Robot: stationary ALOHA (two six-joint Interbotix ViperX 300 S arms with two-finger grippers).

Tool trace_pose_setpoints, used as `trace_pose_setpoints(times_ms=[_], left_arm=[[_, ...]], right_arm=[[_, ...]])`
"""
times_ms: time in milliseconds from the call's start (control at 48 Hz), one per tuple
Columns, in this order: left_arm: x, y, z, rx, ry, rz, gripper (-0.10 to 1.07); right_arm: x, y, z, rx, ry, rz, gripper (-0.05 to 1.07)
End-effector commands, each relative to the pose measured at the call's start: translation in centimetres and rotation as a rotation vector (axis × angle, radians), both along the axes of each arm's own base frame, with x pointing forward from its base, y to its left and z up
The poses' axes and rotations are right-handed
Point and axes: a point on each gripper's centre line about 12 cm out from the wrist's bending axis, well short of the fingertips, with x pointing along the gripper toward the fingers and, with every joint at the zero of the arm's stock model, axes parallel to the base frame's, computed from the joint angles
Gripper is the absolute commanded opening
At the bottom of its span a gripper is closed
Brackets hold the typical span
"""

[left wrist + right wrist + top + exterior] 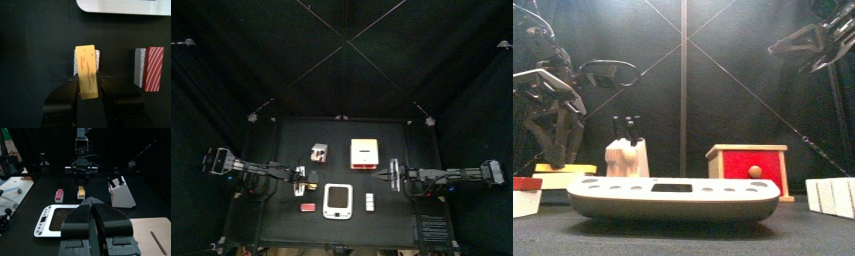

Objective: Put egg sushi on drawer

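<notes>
The egg sushi [87,70], a yellow-orange slab on a white block, lies between the jaws of my left gripper [88,81], which close against its sides. In the front view it [561,176] sits low at the table's left under that gripper [556,158]. The drawer [365,152], a beige-topped box with a red front [751,168], stands at the table's back middle, to the sushi's right. My right gripper [93,204] is shut and empty, hanging above the table right of the middle [390,178].
A white rounded electric hob lies at the front middle. A small red piece [306,207] lies left of it, and small white pieces [831,196] to its right. A knife block [627,156] stands left of the drawer.
</notes>
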Motion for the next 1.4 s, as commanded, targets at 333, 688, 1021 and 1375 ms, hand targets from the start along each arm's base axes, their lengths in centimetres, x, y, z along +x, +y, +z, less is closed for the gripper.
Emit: trace_pose_setpoints(times_ms=[333, 688, 1021, 1375], left_arm=[[5.2, -0.4, 6.2, -0.060, -0.094, 0.052, 0.48], [10.7, 0.7, 11.1, 0.008, -0.097, 0.053, 0.48], [15.6, 5.8, 13.8, 0.034, -0.182, 0.177, 0.48], [21.1, 12.4, 13.8, 0.055, -0.226, 0.296, 0.48]], right_arm=[[0.1, -0.2, -0.1, -0.001, 0.003, -0.007, 0.01], [-0.2, -0.8, -1.2, 0.008, 0.044, -0.037, 0.01], [-0.3, -0.9, -1.7, 0.016, 0.084, -0.045, 0.01], [-0.3, -0.9, -2.0, 0.018, 0.110, -0.046, 0.01]])
